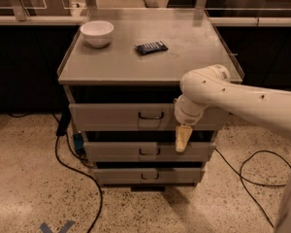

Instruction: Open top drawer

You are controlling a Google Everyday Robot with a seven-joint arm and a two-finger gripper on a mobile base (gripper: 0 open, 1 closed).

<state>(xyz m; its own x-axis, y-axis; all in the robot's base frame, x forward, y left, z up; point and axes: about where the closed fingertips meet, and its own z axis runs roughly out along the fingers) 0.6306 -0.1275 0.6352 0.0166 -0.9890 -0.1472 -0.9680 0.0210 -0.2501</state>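
— Spotting the gripper (181, 146)?
— Hanging tip-down just below the desk's (126, 72) front edge, toward the right corner, at the end of a white arm (242, 101) stretching in from the right.
— Spread or together?
— Showing only as one pale wedge, so not managing to tell. Not visibly clamping anything.
— Locating the top drawer (116, 116)?
— Sitting directly under the front edge, spanning nearly corner to corner, with a dark gap running above its front. Carrying a small dark handle (151, 115) mid-front.
— Touching that handle?
— Hanging just right of it and a little lower, apart from it. Crossing the drawer's lower right part and dipping over the middle drawer (131, 152). Not managing to tell about contact with either front.
— Seeing anything on top?
— Seeing a white bowl (97, 33) near the back left corner and a dark packet (151, 47) around the middle, well apart from the bowl.
— And lower down?
— Seeing the bottom drawer (136, 175) under the middle one, both narrower than the top one. Also noting a black cable (82, 178) trailing over the speckled floor off the left side.
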